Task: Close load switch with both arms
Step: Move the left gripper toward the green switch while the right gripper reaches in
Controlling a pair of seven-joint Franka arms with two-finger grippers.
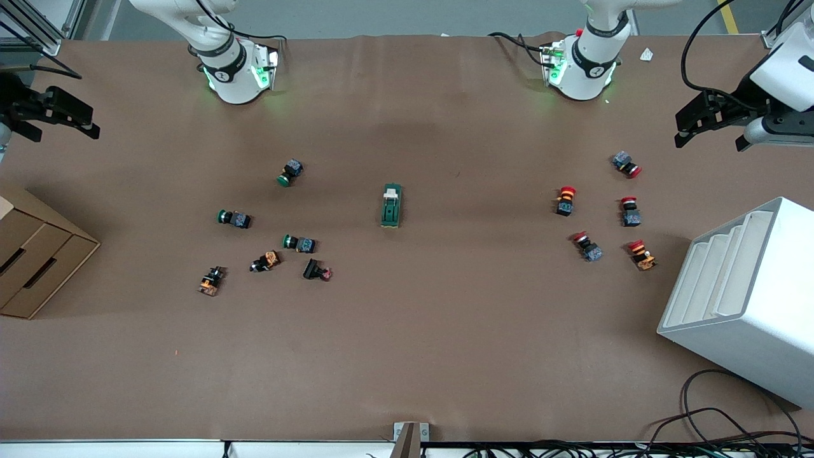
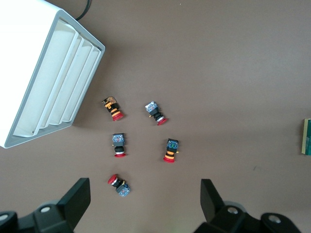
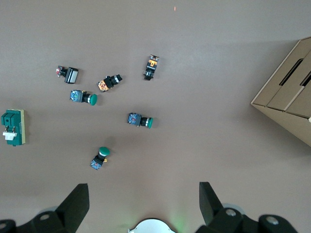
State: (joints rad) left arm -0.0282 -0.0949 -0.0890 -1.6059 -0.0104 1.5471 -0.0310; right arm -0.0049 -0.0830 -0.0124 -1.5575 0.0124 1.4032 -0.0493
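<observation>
The load switch (image 1: 391, 205) is a dark-green block with a cream sliding piece, lying alone at the middle of the brown table. It also shows at the border of the left wrist view (image 2: 307, 137) and in the right wrist view (image 3: 13, 127). My left gripper (image 1: 709, 127) hangs open and empty over the left arm's end of the table, above the red-capped push buttons (image 2: 144, 187). My right gripper (image 1: 60, 124) hangs open and empty over the right arm's end of the table (image 3: 143, 191). Both are well away from the switch.
Green-capped and orange push buttons (image 1: 299, 242) lie scattered toward the right arm's end, several red-capped ones (image 1: 629, 211) toward the left arm's end. A cardboard box (image 1: 38, 254) and a white slotted bin (image 1: 744, 292) stand at the table's two ends. Cables (image 1: 731, 426) trail below the bin.
</observation>
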